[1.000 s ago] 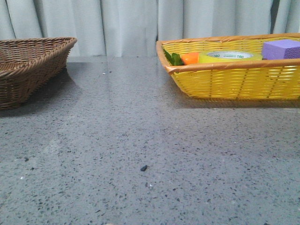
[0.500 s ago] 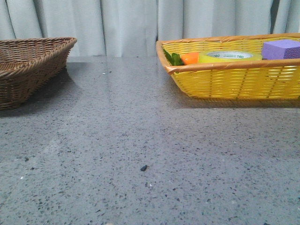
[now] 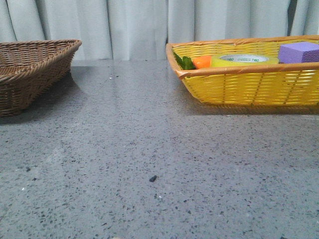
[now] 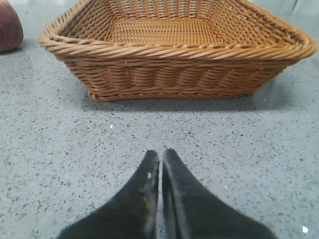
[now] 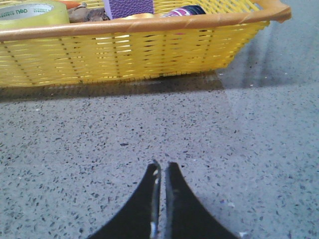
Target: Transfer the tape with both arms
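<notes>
The tape point(image 5: 31, 13) lies flat in the yellow basket point(image 5: 129, 50), ahead of the right end effector point(image 5: 160, 172), whose fingers are pressed together and which is nearer than the left.

yellow tape roll point(image 3: 244, 60), flat, in yellow basket point(image 3: 249, 87)

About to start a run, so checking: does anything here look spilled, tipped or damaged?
Nothing stands out. The tape lies flat in the yellow basket, and both baskets sit upright. Only a small dark speck marks the table.
</notes>
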`<state>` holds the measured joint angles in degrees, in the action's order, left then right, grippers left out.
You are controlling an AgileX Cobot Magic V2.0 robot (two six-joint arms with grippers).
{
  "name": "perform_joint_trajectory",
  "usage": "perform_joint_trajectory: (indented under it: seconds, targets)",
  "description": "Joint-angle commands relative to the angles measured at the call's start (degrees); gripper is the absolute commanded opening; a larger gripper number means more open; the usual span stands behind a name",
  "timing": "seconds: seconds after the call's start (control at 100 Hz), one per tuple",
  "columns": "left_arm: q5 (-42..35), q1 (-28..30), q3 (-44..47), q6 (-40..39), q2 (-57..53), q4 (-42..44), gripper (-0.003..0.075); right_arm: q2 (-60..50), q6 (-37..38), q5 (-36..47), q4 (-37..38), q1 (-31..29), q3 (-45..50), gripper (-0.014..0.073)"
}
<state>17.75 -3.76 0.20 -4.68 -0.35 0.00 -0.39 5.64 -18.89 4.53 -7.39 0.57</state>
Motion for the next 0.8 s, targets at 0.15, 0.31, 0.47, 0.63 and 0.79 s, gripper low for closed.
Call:
perform_joint_trajectory:
  seconds: [0.15,0.31,0.47,0.63,0.79]
  targets:
    - [-5.7,0.1,0.6,-0.6,-1.7,-0.4,-0.0020,-1.4,0.0,2.0,0.2,-0.3,1.3,-0.0074]
    - [-6.4,0.1,0.6,-0.6,-1.7,0.0,-0.0020,-1.4,0.0,7.1,0.2,-0.3,1.3,-0.0074]
    - [-9.1,0.1,0.6,-0.6,-1.7,0.0,-0.0020,-1.4,0.0,8.4,0.2,-0.3,1.3,-0.0074]
    - [-10.4,0.1,0.6,-0.6,-1.7,0.0,-0.0021,-1.4,0.0,8.8,0.2,-0.3,1.3,-0.0074]
    - [-11.0,0.1,0.6,-0.6,-1.7,0.9,-0.0020,-1.4,0.0,12.9,0.2,-0.3,1.3,-0.0074]
